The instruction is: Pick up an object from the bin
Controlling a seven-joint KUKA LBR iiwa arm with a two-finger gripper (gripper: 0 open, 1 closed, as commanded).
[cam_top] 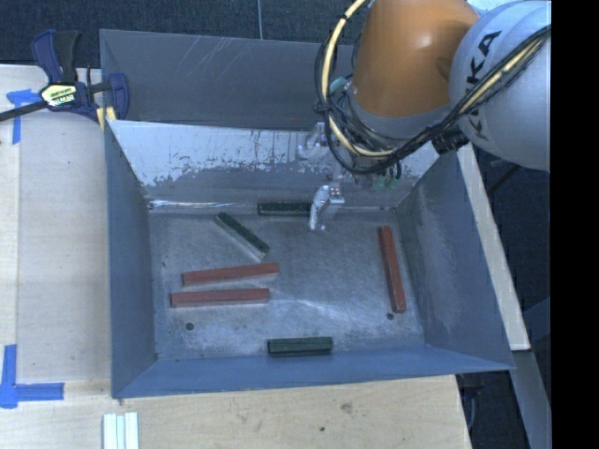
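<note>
Camera view is showing the fingers (320,210) hanging by the far wall, at the right end of a dark bar (281,210) lying left-to-right; I cannot tell their opening.

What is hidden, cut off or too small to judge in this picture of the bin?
- The dark bar by the far wall: the end effector covers its right end, so contact cannot be told.
- The bin: the orange cover and its cables hide the far right corner.
- The arm: cut off by the top edge.
- The dark green bar near the front wall: surface marks too small to read.
</note>
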